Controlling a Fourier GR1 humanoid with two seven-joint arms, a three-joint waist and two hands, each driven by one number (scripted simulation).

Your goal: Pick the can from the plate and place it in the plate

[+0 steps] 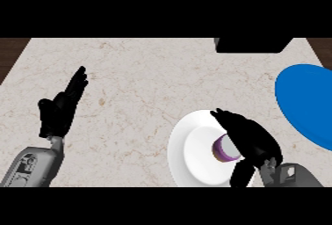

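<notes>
A purple can with a pale top (pixel 224 148) lies on the white plate (pixel 188 145) at the lower middle right. My right hand (pixel 250 138) reaches over that plate with its fingers still open beside the can and covers most of it. A blue plate (pixel 304 99) lies at the right edge of the counter, partly cut off by the view. My left hand (pixel 62 107) rests open at the left, fingers straight and pointing up, far from both plates.
A black object (pixel 253 45) sits at the counter's far edge, upper right. The marble counter ends in dark wood at the upper left and upper right corners.
</notes>
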